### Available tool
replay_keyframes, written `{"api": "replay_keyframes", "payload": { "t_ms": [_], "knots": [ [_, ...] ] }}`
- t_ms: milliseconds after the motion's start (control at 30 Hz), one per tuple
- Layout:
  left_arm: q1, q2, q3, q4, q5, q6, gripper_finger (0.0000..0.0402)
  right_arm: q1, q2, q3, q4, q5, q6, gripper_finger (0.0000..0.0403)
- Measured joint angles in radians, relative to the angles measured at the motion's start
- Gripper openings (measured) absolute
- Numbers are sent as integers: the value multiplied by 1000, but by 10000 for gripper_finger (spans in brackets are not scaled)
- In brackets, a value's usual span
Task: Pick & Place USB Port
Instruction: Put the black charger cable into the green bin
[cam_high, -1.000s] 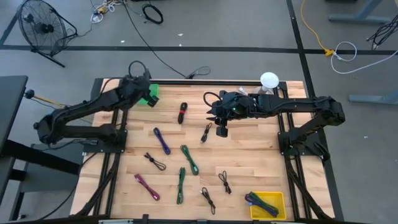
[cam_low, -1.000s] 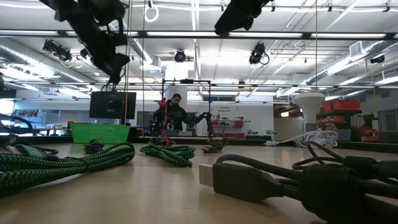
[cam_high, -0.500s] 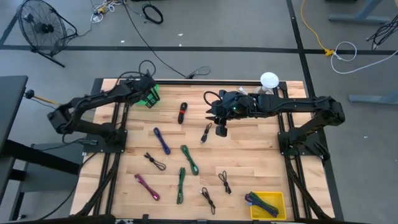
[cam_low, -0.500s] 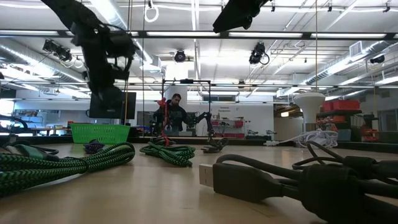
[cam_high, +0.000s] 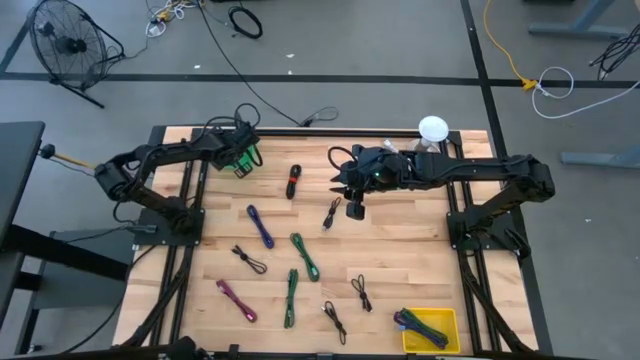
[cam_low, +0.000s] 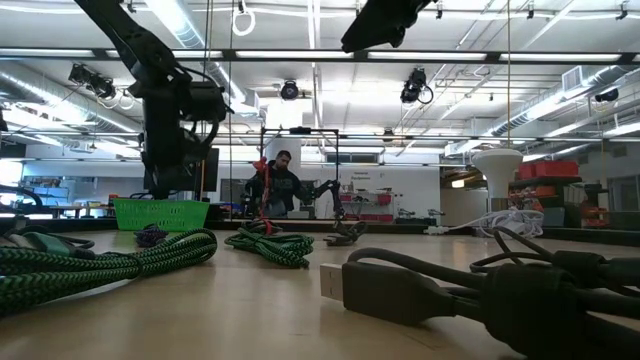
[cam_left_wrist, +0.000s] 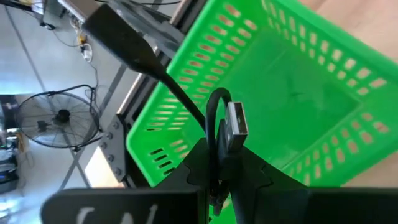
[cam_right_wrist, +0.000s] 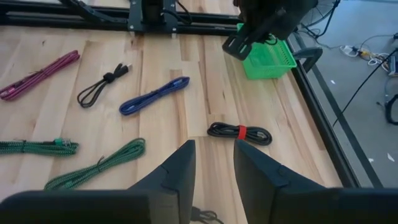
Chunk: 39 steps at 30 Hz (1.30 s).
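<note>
Over the green slotted plastic basket (cam_left_wrist: 292, 93) at the wooden worktop's (cam_high: 400, 250) far left corner, we are pinching a looped black USB cable (cam_left_wrist: 227, 127) in our left end effector (cam_left_wrist: 224, 171) to drop it in, while our right end effector (cam_right_wrist: 212, 163) is hovering empty, half-open, mid-worktop.

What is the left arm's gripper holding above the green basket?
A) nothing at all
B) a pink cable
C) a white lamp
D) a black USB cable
D: in the left wrist view the left gripper is shut on a black USB cable, its metal plug showing over the green basket.
</note>
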<state>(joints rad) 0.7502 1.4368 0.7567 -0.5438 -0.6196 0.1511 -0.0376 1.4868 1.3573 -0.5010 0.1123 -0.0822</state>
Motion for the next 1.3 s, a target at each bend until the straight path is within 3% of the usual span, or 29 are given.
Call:
{"api": "replay_keyframes", "payload": {
  "t_ms": [67,267,400,567,800,900,1100,1167,1300],
  "knots": [
    [0,0,0,1,-15,0,44,0,0,-35,46,0,0,110],
    [0,0,0,1,-34,1,150,0,1,-128,125,-20,-5,110],
    [0,0,0,2,-39,-6,197,0,1,-129,146,-22,-6,110],
    [-2,-4,0,9,-40,-7,217,0,1,-128,169,-24,-13,110],
    [-46,-30,57,-16,4,-12,208,-1,1,-128,164,-23,-11,110],
    [-71,-45,111,-36,117,-75,203,-1,1,-128,159,-23,1,110],
    [-121,-46,202,-29,556,-243,202,-1,1,-128,132,-23,22,110],
    [-149,-46,208,-24,631,-293,202,-1,1,-128,130,-23,26,110],
    [-211,-45,203,-33,687,-453,202,-1,1,-128,128,-23,27,110]
  ]
}}
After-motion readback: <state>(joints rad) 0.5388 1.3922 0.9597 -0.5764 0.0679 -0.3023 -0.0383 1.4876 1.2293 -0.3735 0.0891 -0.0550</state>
